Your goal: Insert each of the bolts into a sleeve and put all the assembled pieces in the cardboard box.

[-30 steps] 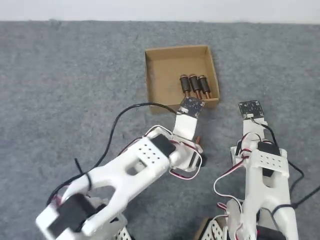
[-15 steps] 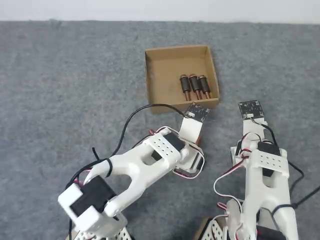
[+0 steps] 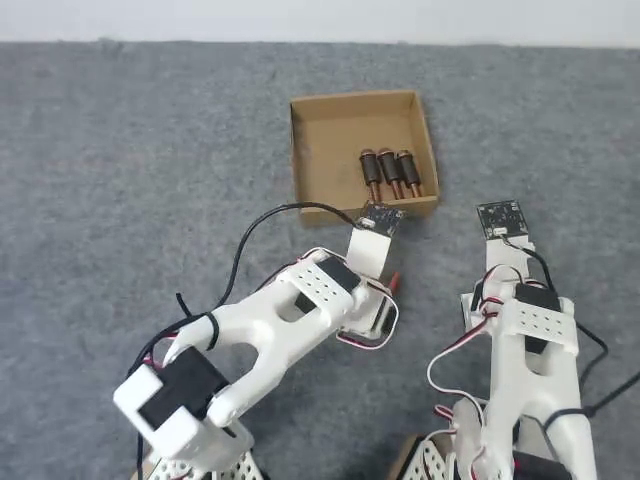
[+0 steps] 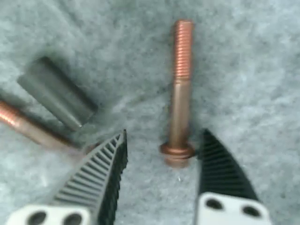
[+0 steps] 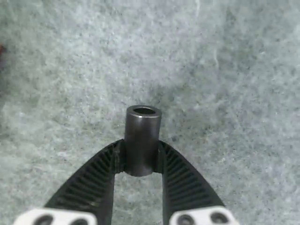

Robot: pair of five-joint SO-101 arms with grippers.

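The stiff, smooth bolt (image 4: 180, 93) may roll; left gripper (image 4: 164, 135), spread wide, should take its shank near the head; right gripper (image 5: 140, 146) clamps a sleeve (image 5: 143, 125)

No legible text, number or sign

The left wrist's circuit board (image 3: 381, 217) and the right wrist's circuit board (image 3: 500, 217) carry tiny marks, too small to make out. The cardboard box (image 3: 297, 160) shows plain brown walls, the bolt (image 4: 180, 93) bare copper-coloured metal and the sleeve (image 5: 142, 138) a plain dark surface.
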